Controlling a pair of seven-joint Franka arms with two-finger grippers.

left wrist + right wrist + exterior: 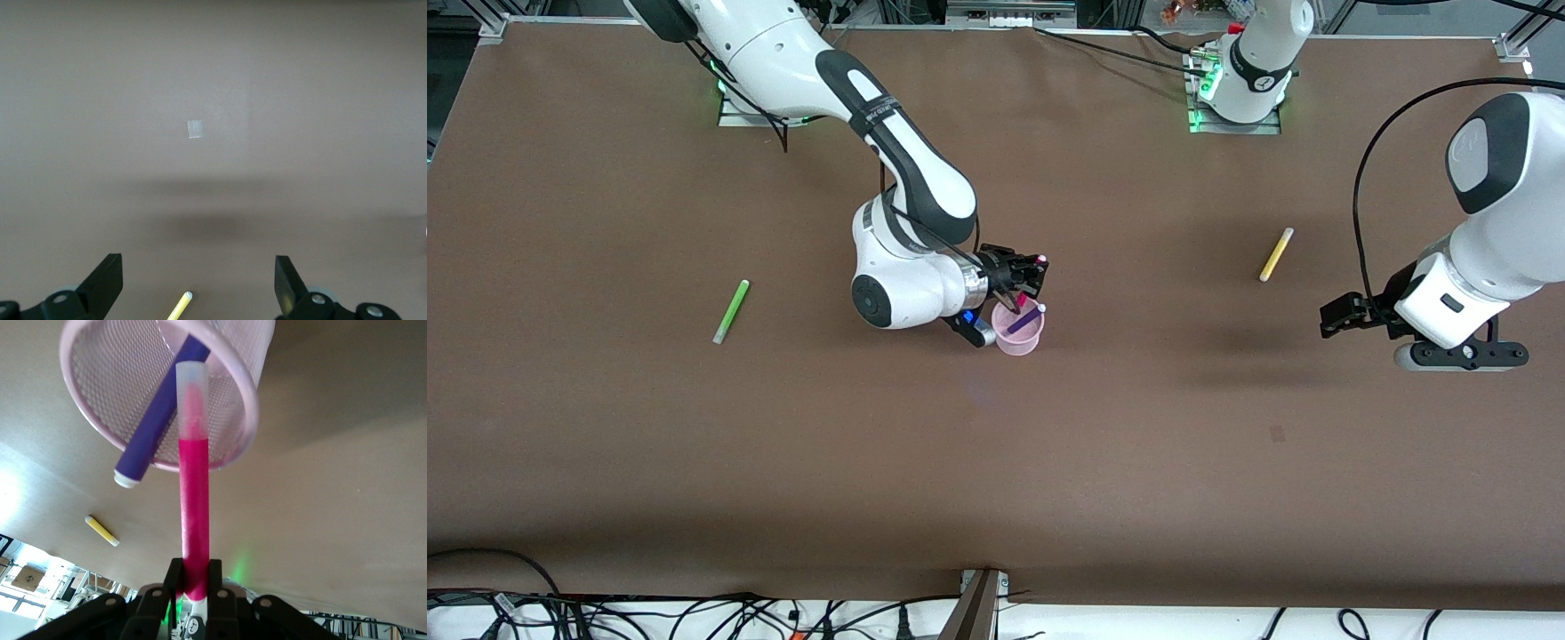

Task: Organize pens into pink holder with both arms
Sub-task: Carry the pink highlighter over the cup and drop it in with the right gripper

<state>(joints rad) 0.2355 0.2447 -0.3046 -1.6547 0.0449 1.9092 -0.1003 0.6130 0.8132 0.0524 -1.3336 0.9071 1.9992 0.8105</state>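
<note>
The pink holder [1019, 339], a mesh cup, stands mid-table with the dark purple pen [1024, 321] leaning in it. My right gripper [1024, 272] hangs over the holder, shut on the magenta pen [1020, 301], whose pale end points into the holder's mouth [248, 420]. The right wrist view shows the magenta pen [194, 500] between the fingers and the purple pen [157, 420] against the rim. The yellow pen [1276, 254] lies toward the left arm's end. My left gripper [1328, 318] is open over bare table beside it; the yellow pen's tip [181, 305] shows between its fingers [107, 283]. The green pen [731, 311] lies toward the right arm's end.
The brown table [996, 462] stretches wide around the holder. A small pale square mark [195, 129] sits on the table under the left wrist. Cables [694, 618] run along the edge nearest the front camera. The arm bases stand along the edge farthest from it.
</note>
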